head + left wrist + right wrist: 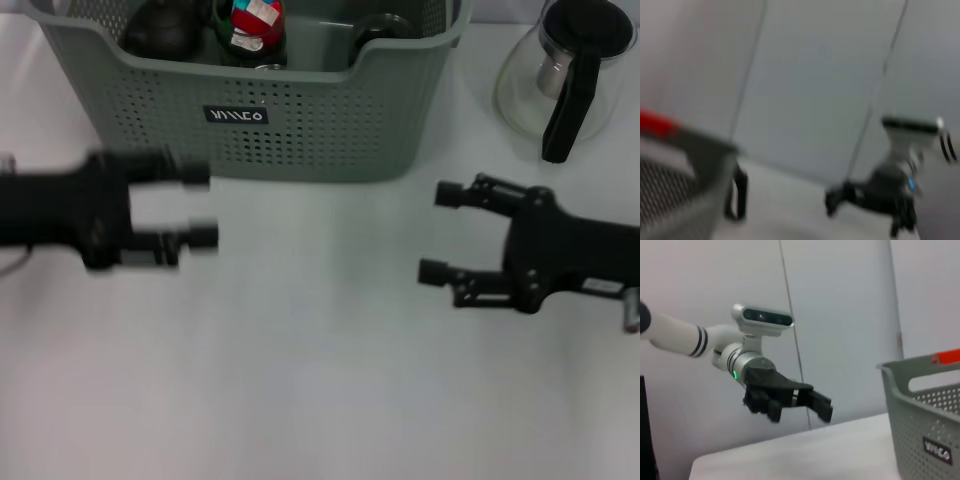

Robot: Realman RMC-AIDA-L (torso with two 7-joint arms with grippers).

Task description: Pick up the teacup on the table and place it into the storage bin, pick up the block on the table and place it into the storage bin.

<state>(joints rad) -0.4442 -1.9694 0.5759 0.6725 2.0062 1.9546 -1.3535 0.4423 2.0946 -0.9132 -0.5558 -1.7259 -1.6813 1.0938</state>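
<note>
The storage bin [300, 120], grey-green with perforated sides and a black label, stands at the far middle of the table. Inside it lie a red, white and blue block [257, 22] and a dark rounded vessel [160, 30] that may be the teacup; another dark round thing [380, 30] sits at its right end. My left gripper [203, 206] hovers open and empty just in front of the bin's left half, blurred by motion. My right gripper [440, 232] hangs open and empty over the table at the right. The right wrist view shows the left gripper [800, 407] beside the bin [925, 425].
A glass teapot [565, 70] with a black handle stands at the far right, next to the bin. The left wrist view is blurred and shows the bin's corner [680, 200], the teapot handle [737, 195] and the right arm [880, 190]. White tabletop [320, 380] spreads in front.
</note>
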